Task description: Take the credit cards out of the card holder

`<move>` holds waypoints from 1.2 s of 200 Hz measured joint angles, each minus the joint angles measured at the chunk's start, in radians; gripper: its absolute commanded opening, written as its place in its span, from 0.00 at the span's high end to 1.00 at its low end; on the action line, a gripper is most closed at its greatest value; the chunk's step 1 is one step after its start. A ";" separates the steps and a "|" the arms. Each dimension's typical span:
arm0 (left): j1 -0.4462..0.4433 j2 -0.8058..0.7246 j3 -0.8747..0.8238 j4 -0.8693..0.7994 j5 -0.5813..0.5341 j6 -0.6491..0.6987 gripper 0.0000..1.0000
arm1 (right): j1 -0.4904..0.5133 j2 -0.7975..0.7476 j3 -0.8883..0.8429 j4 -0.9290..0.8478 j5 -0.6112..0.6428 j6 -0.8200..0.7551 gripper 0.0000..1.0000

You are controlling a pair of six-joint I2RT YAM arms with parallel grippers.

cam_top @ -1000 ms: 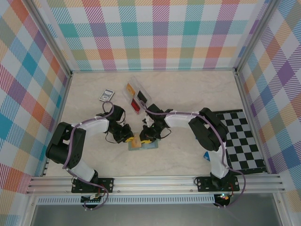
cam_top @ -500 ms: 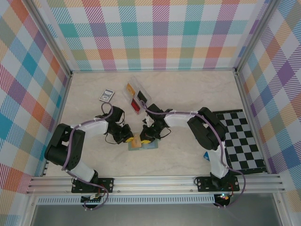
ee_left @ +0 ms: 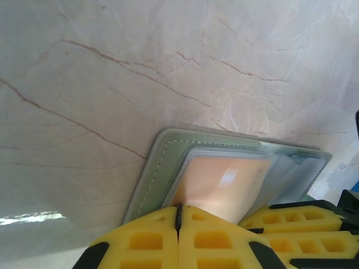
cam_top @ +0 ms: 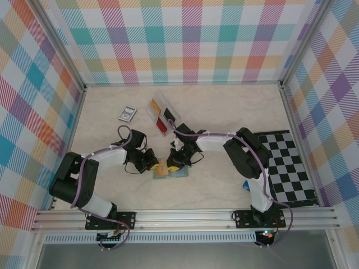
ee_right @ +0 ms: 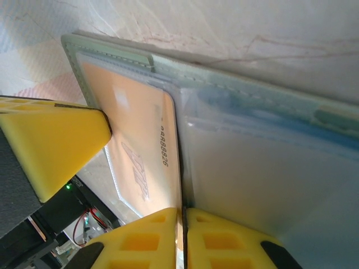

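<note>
Card holder (ee_left: 150,180) touches left gripper (ee_left: 178,212) and right gripper (ee_right: 184,214), jaws closed.

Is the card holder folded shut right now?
No, the card holder lies spread open, its pale inside facing up with a tan card tucked into it.

Left arm (cam_top: 104,156): elbow has dropped toward the lower left of the top view, and the forearm now lies lower and flatter. Left gripper (cam_top: 150,163): jaws drawn fully together. Right gripper (cam_top: 174,163): jaws narrowed to a hairline seam.
</note>
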 measured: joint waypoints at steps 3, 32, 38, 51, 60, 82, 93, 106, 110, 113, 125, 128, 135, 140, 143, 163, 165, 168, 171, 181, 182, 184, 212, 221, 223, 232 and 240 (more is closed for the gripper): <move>0.000 -0.001 -0.001 0.002 0.000 -0.001 1.00 | 0.000 -0.002 -0.003 0.006 0.000 0.002 0.89; 0.000 -0.002 -0.003 0.006 0.000 -0.005 1.00 | 0.003 -0.029 -0.048 0.068 0.015 0.023 0.86; 0.000 -0.002 -0.003 0.006 0.000 -0.006 1.00 | 0.005 -0.030 -0.051 0.077 0.019 0.026 0.86; 0.000 -0.002 -0.003 0.006 0.000 -0.006 1.00 | 0.008 -0.031 -0.051 0.085 0.024 0.030 0.86; 0.000 -0.002 -0.003 0.006 0.000 -0.008 1.00 | 0.010 -0.031 -0.052 0.088 0.027 0.032 0.86; 0.000 -0.004 -0.006 0.010 0.000 -0.014 1.00 | 0.013 -0.031 -0.052 0.092 0.034 0.034 0.89; 0.000 -0.007 -0.007 0.011 0.000 -0.017 1.00 | 0.015 -0.031 -0.052 0.091 0.038 0.034 0.91; 0.000 -0.007 -0.007 0.011 0.000 -0.017 1.00 | 0.016 -0.031 -0.052 0.088 0.041 0.035 0.95; 0.000 -0.008 -0.007 0.011 -0.001 -0.017 1.00 | 0.016 -0.031 -0.052 0.087 0.042 0.037 0.96; 0.000 -0.008 -0.007 0.011 -0.002 -0.017 1.00 | 0.016 -0.031 -0.052 0.087 0.042 0.037 0.97; 0.000 -0.009 -0.007 0.011 -0.003 -0.017 1.00 | 0.016 -0.033 -0.052 0.084 0.046 0.038 1.00; 0.000 -0.009 -0.007 0.010 -0.003 -0.017 1.00 | 0.017 -0.034 -0.052 0.082 0.048 0.040 1.00; 0.000 -0.010 -0.007 0.010 -0.004 -0.017 0.98 | 0.018 -0.036 -0.052 0.080 0.054 0.039 1.00; 0.000 -0.011 -0.006 0.008 -0.004 -0.017 0.97 | 0.019 -0.038 -0.052 0.077 0.058 0.037 1.00; 0.000 -0.011 -0.006 0.008 -0.005 -0.017 0.96 | 0.020 -0.040 -0.052 0.076 0.060 0.037 1.00; -0.002 -0.013 0.000 -0.009 -0.012 -0.016 0.89 | 0.026 -0.050 -0.052 0.068 0.077 0.029 1.00; -0.002 -0.013 0.002 -0.012 -0.013 -0.014 0.88 | 0.026 -0.051 -0.052 0.066 0.077 0.027 1.00; -0.002 -0.013 0.004 -0.016 -0.015 -0.014 0.87 | 0.027 -0.052 -0.051 0.065 0.080 0.026 1.00; -0.003 -0.013 0.006 -0.022 -0.016 -0.013 0.87 | 0.028 -0.054 -0.052 0.064 0.081 0.024 1.00; -0.006 -0.013 0.014 -0.048 -0.021 -0.006 0.85 | 0.029 -0.059 -0.051 0.058 0.085 0.018 1.00; -0.006 -0.013 0.015 -0.050 -0.021 -0.006 0.84 | 0.029 -0.059 -0.051 0.058 0.085 0.018 1.00; -0.007 -0.013 0.017 -0.054 -0.021 -0.004 0.84 | 0.029 -0.060 -0.051 0.057 0.086 0.018 1.00; -0.011 -0.013 0.045 -0.133 -0.046 0.019 0.79 | 0.027 -0.078 -0.051 0.007 0.097 -0.010 1.00; -0.011 -0.013 0.050 -0.154 -0.053 0.027 0.79 | 0.022 -0.086 -0.052 -0.011 0.100 -0.021 1.00; -0.011 -0.013 0.052 -0.158 -0.054 0.028 0.79 | 0.020 -0.089 -0.051 -0.015 0.100 -0.022 1.00; -0.011 -0.013 0.059 -0.175 -0.058 0.034 0.79 | 0.010 -0.097 -0.052 -0.032 0.104 -0.032 1.00; -0.011 -0.013 0.064 -0.184 -0.061 0.037 0.79 | 0.002 -0.103 -0.052 -0.045 0.105 -0.039 1.00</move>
